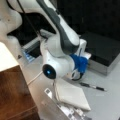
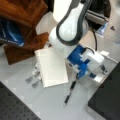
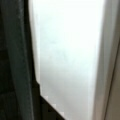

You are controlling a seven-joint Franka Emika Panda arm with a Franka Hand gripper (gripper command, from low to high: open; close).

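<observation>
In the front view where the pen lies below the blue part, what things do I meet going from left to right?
Wooden block → metal clips → white pad → pen → blue gripper mount → black box.

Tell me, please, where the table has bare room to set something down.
Bare table lies in a front view between the white pad, the pen and the dark mat. It is crowded around the blue end effector and the metal pieces beside the pad.

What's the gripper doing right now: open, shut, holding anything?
Gripper: low over the table beside the pen and the white pad; whether it is open, shut or holding anything cannot be told.
</observation>
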